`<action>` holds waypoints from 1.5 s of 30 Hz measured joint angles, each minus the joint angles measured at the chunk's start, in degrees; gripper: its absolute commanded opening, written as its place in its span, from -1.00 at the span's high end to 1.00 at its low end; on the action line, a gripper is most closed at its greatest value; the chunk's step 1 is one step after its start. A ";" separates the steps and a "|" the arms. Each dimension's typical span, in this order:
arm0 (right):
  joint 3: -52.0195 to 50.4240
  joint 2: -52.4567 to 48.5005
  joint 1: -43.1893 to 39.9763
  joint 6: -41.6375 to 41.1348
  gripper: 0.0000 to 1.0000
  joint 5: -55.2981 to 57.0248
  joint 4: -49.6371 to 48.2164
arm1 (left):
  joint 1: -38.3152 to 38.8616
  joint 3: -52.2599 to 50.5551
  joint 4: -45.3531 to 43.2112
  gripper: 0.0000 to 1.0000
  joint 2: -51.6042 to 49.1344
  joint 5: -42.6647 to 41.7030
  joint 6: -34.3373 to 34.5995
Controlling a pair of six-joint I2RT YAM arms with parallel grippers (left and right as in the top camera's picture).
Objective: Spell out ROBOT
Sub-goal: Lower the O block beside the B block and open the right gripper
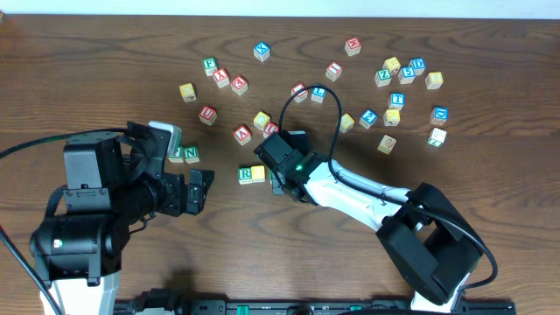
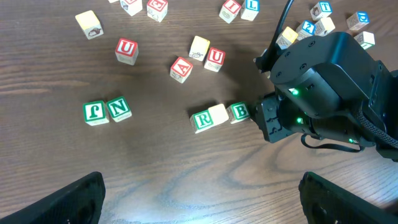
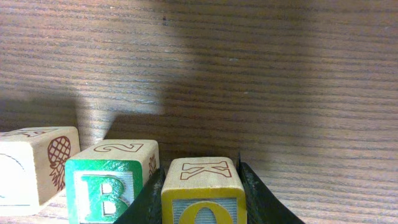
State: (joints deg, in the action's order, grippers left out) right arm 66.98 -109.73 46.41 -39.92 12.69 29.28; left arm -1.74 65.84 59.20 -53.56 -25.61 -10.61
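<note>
A short row of cubes lies mid-table: the green R cube point(image 2: 203, 120), a pale yellow-edged cube point(image 2: 218, 114) and the green B cube point(image 2: 239, 111). In the overhead view only the R cube point(image 1: 251, 174) and the pale cube show clearly beside my right gripper point(image 1: 278, 175). In the right wrist view my right gripper point(image 3: 202, 202) is shut on a yellow O cube point(image 3: 202, 186), which sits just right of the B cube point(image 3: 112, 183). Further left in that view is the pale cube with a pineapple drawing point(image 3: 34, 168). My left gripper point(image 2: 199, 205) hangs open over bare wood, left of the row. No T cube can be made out.
The green J cube point(image 2: 95, 112) and N cube point(image 2: 119, 109) sit left of the row. Red U and A cubes point(image 2: 180, 68) lie behind it. Several loose cubes point(image 1: 398, 83) are scattered at the back right. The right arm's black cable point(image 1: 328, 105) arches over the table.
</note>
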 measured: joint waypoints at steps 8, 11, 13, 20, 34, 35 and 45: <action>0.00 0.00 0.00 -0.02 0.42 0.28 0.00 | 0.00 0.00 0.00 -0.96 0.00 0.00 0.00; 0.00 0.00 0.00 -0.20 0.39 0.48 0.00 | 0.00 0.00 0.00 -0.96 0.00 0.00 0.00; 0.00 0.00 0.00 -0.20 0.35 0.66 0.00 | 0.00 0.00 0.00 -0.96 0.00 0.00 0.00; -0.11 0.00 0.00 -0.20 0.31 1.05 0.00 | 0.00 0.00 0.00 -0.95 0.00 0.00 0.00; -0.13 0.00 0.00 0.04 0.28 1.88 -0.66 | 0.00 0.00 0.00 -0.96 0.00 0.00 0.00; 0.07 0.00 0.00 0.04 0.27 2.12 -0.22 | 0.00 0.00 -0.02 -0.96 0.00 0.00 0.00; 7.87 4.17 0.00 0.83 0.08 8.81 6.27 | 0.00 0.00 0.00 -0.96 0.00 0.00 0.00</action>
State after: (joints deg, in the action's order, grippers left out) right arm 74.85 -105.56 46.41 -39.09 21.50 35.55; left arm -1.74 65.84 59.20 -53.56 -25.61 -10.61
